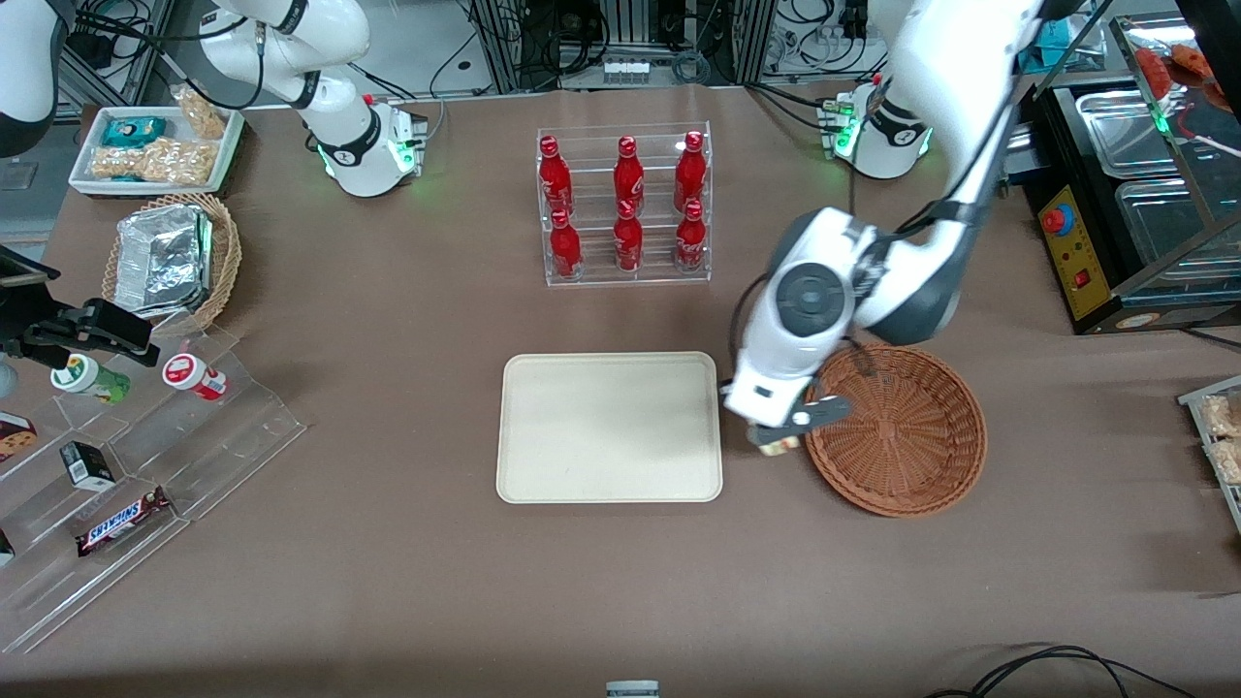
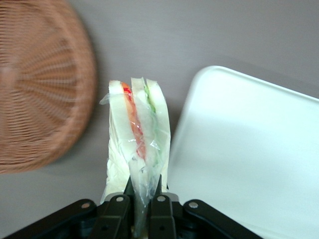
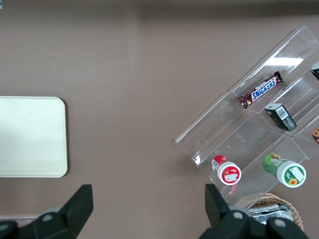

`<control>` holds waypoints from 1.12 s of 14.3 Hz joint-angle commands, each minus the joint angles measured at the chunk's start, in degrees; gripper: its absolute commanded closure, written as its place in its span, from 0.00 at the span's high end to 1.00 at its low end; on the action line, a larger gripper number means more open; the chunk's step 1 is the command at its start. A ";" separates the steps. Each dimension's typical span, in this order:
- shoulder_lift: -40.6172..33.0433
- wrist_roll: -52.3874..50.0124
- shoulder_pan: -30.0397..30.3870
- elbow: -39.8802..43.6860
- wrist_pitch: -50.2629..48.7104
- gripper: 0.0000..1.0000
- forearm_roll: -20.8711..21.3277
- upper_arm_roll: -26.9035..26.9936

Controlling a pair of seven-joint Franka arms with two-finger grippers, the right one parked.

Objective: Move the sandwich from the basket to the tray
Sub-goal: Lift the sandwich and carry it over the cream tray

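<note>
Left wrist view shows you the gripper (image 2: 143, 199) fingers (image 2: 121, 209) clamped on the sandwich (image 2: 138, 137), its length running straight outward between basket (image 2: 40, 84) and tray (image 2: 249, 149).

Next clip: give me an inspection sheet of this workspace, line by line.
Surface: brown table.
Job's things: sandwich held between basket and tray, over the table; both bare.
Clutter: bottle rack, foil-container basket, snack tray, acrylic steps.
Gripper: gripper shut on sandwich.
Cables: cable at table edge.
Surroundings: metal pans.
</note>
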 commanded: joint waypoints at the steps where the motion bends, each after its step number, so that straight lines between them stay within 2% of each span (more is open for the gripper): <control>1: 9.88 -0.14 -2.32 13.57 1.93 0.13 0.67 0.29; 5: 16.21 7.58 -2.32 14.12 15.37 0.08 0.58 -6.29; 11: 17.90 11.82 -2.50 13.16 15.22 0.11 1.28 -9.46; 12: 17.90 11.99 -3.72 13.07 15.30 0.15 1.29 -9.38; 15: 18.69 11.99 -4.17 13.16 15.65 0.35 1.11 -9.38; 16: 19.04 11.82 -4.17 13.16 15.74 0.49 1.11 -9.38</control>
